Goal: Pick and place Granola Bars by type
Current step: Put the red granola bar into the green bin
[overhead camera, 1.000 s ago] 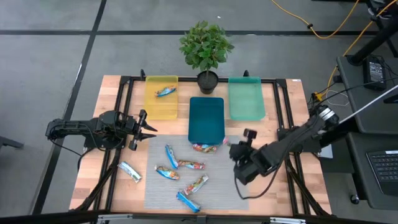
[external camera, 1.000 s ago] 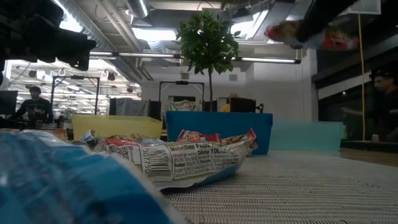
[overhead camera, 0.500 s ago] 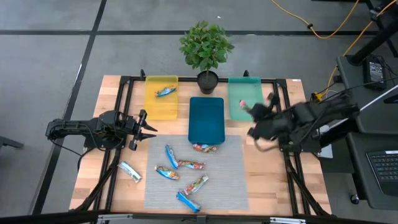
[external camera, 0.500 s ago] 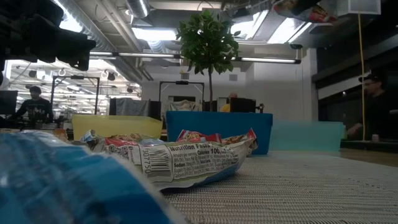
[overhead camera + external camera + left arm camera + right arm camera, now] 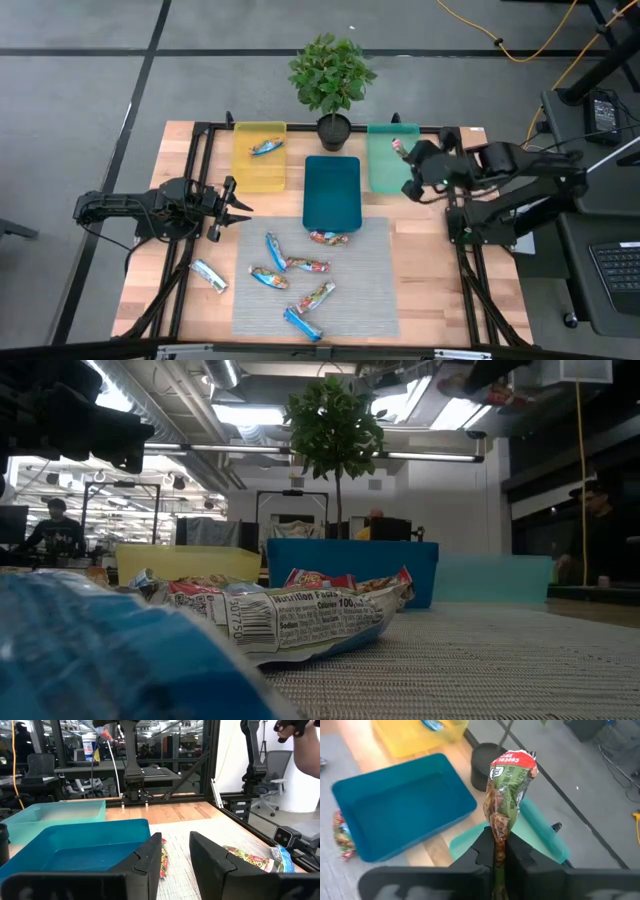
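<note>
My right gripper (image 5: 408, 152) is shut on a granola bar (image 5: 506, 795) with a green-brown wrapper and a red end, held up over the light teal tray (image 5: 390, 172). Its red end shows in the high view (image 5: 397, 146). The yellow tray (image 5: 259, 168) holds one blue bar (image 5: 265, 147). The dark blue tray (image 5: 331, 190) has a red bar (image 5: 329, 238) lying outside it, against its near wall. Several more bars lie flat on the grey mat (image 5: 360, 290); a silvery one (image 5: 208, 275) lies left of it. My left gripper (image 5: 236, 207) is open and empty at the table's left. My right gripper pinches the bar's near end (image 5: 499, 840) between its two fingers (image 5: 484, 851). The bar sticks out past the fingertips, in line with them, its red end (image 5: 512, 762) farthest out. The fingers come from the table's right side. The bar is lifted clear above the light teal tray.
A potted plant (image 5: 331, 80) stands at the far edge between the yellow and light teal trays. Black frame rails (image 5: 462, 250) run along the table's sides. Bare wood (image 5: 425, 280) lies right of the mat. People show in the room beyond the table.
My right gripper has carried the bar from beside the mat's right edge up and toward the far edge, turning as it went, and now holds it over the light teal tray. The bars on the mat have stayed in place.
</note>
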Motion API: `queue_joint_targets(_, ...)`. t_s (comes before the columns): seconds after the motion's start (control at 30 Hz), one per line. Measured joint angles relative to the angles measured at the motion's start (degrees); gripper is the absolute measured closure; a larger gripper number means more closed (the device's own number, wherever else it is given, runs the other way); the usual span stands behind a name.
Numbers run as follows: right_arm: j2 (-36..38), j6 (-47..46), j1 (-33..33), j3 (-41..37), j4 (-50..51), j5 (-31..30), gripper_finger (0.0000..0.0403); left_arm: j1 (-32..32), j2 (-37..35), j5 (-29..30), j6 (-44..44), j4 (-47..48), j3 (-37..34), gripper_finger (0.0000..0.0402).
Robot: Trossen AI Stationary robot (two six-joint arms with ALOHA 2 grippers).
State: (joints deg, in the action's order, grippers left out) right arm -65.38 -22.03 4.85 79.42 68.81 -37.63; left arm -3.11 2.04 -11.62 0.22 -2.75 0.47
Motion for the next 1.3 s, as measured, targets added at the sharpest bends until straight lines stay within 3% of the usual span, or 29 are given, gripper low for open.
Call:
queue_joint_targets(0.33, -1.8, 10.7, -19.6, 0.0, -7.7, 12.0, 0.0386, 0.0, 0.0, 0.0, 0.0, 0.0, 0.0, 0.0305)
queue_joint_targets(0.5, -2.8, 11.9, -28.1, 0.0, -8.6, 16.8, 0.0371, 0.0, 0.0, 0.0, 0.0, 0.0, 0.0, 0.0309)
queue_joint_targets(0.83, -10.3, 13.8, -34.4, -7.6, -10.2, 18.7, 0.0385, 0.0, 0.0, 0.0, 0.0, 0.0, 0.0, 0.0305)
queue_joint_targets(1.0, -15.4, 16.2, -38.0, -13.0, -15.5, 23.0, 0.0367, 0.0, 0.0, 0.0, 0.0, 0.0, 0.0, 0.0309)
queue_joint_targets(1.3, -22.0, 18.3, -42.8, -19.2, -28.1, 28.1, 0.0387, 0.0, 0.0, 0.0, 0.0, 0.0, 0.0, 0.0304)
